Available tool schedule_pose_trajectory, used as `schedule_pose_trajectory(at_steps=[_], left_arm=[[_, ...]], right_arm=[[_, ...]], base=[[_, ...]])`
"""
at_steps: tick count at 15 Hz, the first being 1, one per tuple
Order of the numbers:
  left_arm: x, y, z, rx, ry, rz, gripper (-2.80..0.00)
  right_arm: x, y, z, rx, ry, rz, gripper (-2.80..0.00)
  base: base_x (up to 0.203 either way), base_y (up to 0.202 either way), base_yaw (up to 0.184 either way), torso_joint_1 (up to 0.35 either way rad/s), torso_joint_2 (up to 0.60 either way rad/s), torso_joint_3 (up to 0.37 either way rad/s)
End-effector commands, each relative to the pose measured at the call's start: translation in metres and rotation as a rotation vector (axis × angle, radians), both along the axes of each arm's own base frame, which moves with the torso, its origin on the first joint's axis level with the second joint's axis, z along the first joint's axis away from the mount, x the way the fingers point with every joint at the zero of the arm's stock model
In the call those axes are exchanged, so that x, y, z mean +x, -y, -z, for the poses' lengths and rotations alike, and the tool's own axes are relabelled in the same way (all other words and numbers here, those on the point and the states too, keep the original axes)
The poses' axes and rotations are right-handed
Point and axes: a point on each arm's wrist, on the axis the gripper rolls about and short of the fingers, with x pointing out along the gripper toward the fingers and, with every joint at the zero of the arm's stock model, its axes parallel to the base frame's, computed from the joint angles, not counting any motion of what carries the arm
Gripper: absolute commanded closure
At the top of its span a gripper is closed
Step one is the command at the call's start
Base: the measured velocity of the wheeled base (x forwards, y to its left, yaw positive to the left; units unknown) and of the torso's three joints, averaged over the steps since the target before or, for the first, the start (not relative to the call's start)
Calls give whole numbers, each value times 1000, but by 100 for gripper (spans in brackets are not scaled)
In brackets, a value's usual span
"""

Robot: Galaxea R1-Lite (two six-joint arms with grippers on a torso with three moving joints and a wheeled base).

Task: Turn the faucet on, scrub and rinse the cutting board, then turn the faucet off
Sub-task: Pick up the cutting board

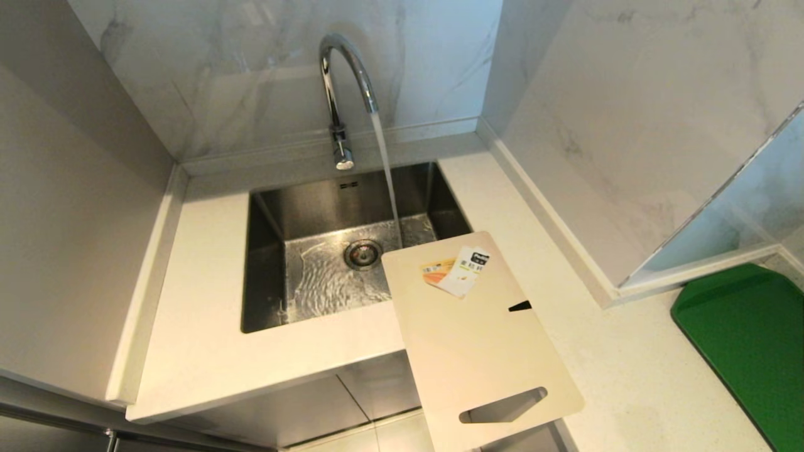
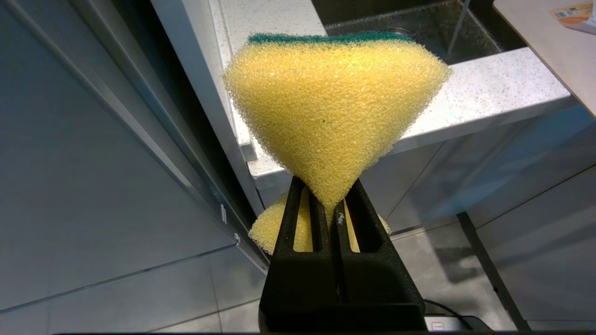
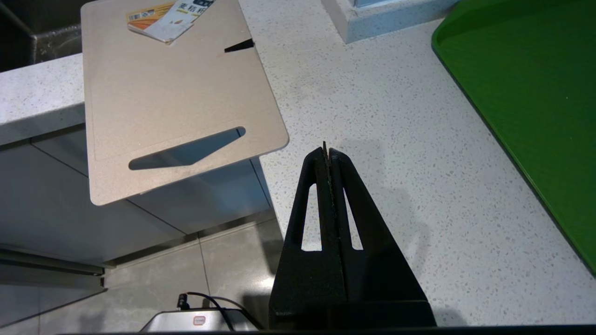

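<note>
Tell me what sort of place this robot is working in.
Most likely a home kitchen corner: a steel sink set into a pale speckled countertop, a chrome faucet running water, marble-look wall panels, and a cutting board overhanging the counter's edge.

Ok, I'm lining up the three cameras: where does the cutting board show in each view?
Head view: cutting board lies lower centre, one corner over the sink, its handle end past the counter edge.
Left wrist view: only a corner at the upper right, behind the sponge.
Right wrist view: upper left, ahead of the right gripper.
Shared landmark: its white-and-orange label.
</note>
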Motion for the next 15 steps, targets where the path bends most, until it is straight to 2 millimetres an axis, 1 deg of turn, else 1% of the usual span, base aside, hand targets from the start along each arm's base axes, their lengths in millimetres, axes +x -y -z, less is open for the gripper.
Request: schedule_pose_trajectory(at_steps=[1, 3, 4, 5, 6, 7, 8, 10, 11, 12, 13, 15], left_arm=[[0, 0, 0, 0, -2, 0, 0], [0, 0, 0, 0, 0, 0, 0], [0, 0, 0, 0, -2, 0, 0], [0, 0, 0, 0, -2, 0, 0], [0, 0, 0, 0, -2, 0, 0], [0, 0, 0, 0, -2, 0, 0], [0, 0, 0, 0, -2, 0, 0], [0, 0, 0, 0, -2, 0, 0], [0, 0, 0, 0, -3, 0, 0], [0, 0, 0, 0, -2, 0, 0], [0, 0, 0, 0, -2, 0, 0], [0, 0, 0, 0, -2, 0, 0]], right_arm=[[0, 0, 0, 4, -1, 3, 0], [0, 0, 0, -20, 6, -1, 0], [-1, 0, -3, -23, 22, 1, 0], [-3, 0, -12, -25, 39, 3, 0], [-4, 0, -23, -19, 19, 5, 0], [-4, 0, -38, -1, -6, 9, 0], [-1, 0, -61, 45, -38, 12, 0], [20, 1, -95, 178, -161, 29, 0], [36, 1, -110, 261, -228, 45, 0], [55, 1, -121, 335, -301, 67, 0], [74, 1, -127, 401, -368, 92, 0], [109, 2, -132, 560, -486, 160, 0]], base=[[0, 0, 0, 0, 0, 0], [0, 0, 0, 0, 0, 0], [0, 0, 0, 0, 0, 0], [0, 0, 0, 0, 0, 0], [0, 0, 0, 0, 0, 0], [0, 0, 0, 0, 0, 0], [0, 0, 0, 0, 0, 0], [0, 0, 0, 0, 0, 0], [0, 0, 0, 0, 0, 0], [0, 0, 0, 0, 0, 0], [0, 0, 0, 0, 0, 0], [0, 0, 0, 0, 0, 0]])
